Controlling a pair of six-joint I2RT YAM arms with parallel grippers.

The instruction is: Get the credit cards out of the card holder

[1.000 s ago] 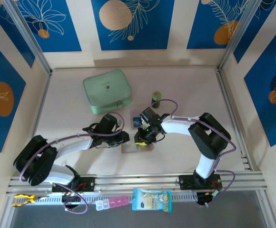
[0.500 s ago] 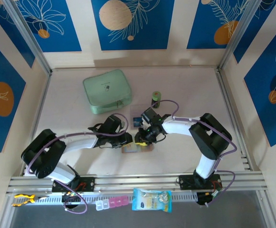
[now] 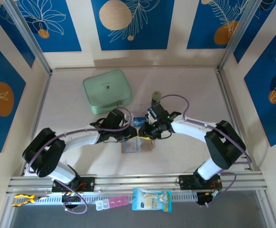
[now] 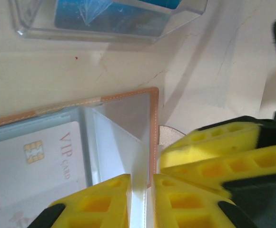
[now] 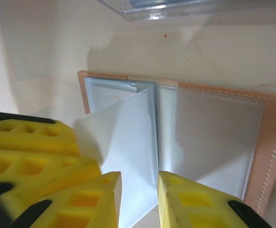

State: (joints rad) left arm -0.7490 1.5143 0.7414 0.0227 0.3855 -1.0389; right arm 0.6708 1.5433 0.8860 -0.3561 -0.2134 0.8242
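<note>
**Top view.** The card holder [image 3: 137, 146] lies open on the table [image 3: 190, 90], front and centre. The left gripper [image 3: 128, 137] and right gripper [image 3: 145, 135] meet over its far edge, and a clear box [image 3: 139, 120] sits just behind.

**Left wrist view.** A pale credit card [image 4: 33, 164] marked VIP sits in the holder's left pocket. The left jaws stand narrow about a raised clear pocket leaf [image 4: 121, 142] and the tan edge; whether they pinch cannot be told.

**Right wrist view.** The right jaws, also narrow, flank the upright leaf. Whether they touch it cannot be told.
</note>
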